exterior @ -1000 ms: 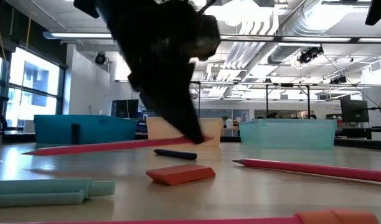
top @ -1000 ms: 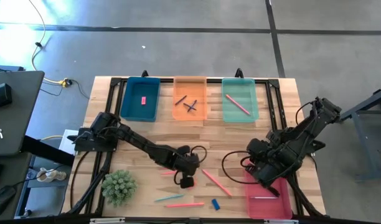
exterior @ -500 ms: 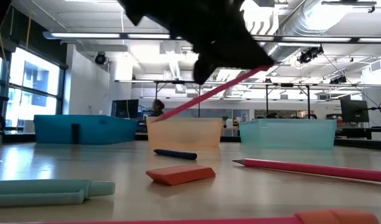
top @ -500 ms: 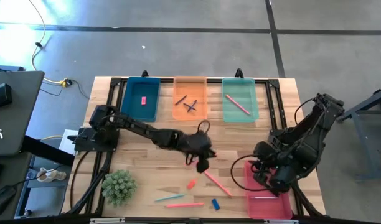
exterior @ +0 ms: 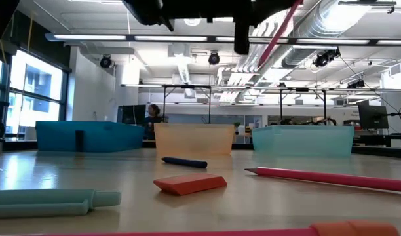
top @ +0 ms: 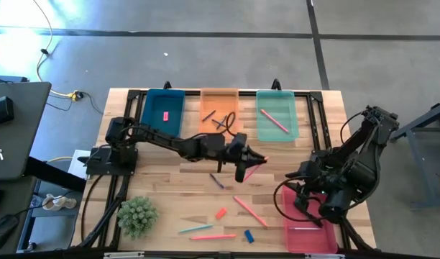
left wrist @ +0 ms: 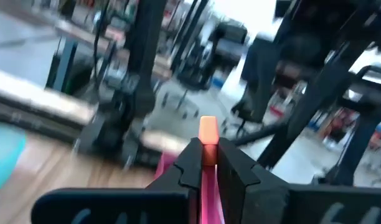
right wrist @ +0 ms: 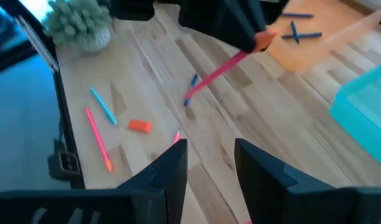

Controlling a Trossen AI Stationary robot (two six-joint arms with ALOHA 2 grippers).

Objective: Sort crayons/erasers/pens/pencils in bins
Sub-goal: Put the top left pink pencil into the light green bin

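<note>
The left hand (top: 247, 160) is clamped on a pink pencil (top: 253, 170), raised above mid-tabletop (top: 170, 188) near the light green-teal bin (top: 277, 115). The right hand (right wrist: 209, 165) hangs part-open, holding nothing, over the red-pink bin (top: 310, 234).

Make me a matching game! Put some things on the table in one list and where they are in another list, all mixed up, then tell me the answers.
Things:
1. pink eraser
2. dark crayons
3. orange-red eraser
4. pink pencil held by the left tool

Places:
A. lying on the bare table
B. in the orange bin
C. lifted up in the air above the table
D. in the dark blue bin

Pairs: 1-D, 2-B, 3-A, 4-C
</note>
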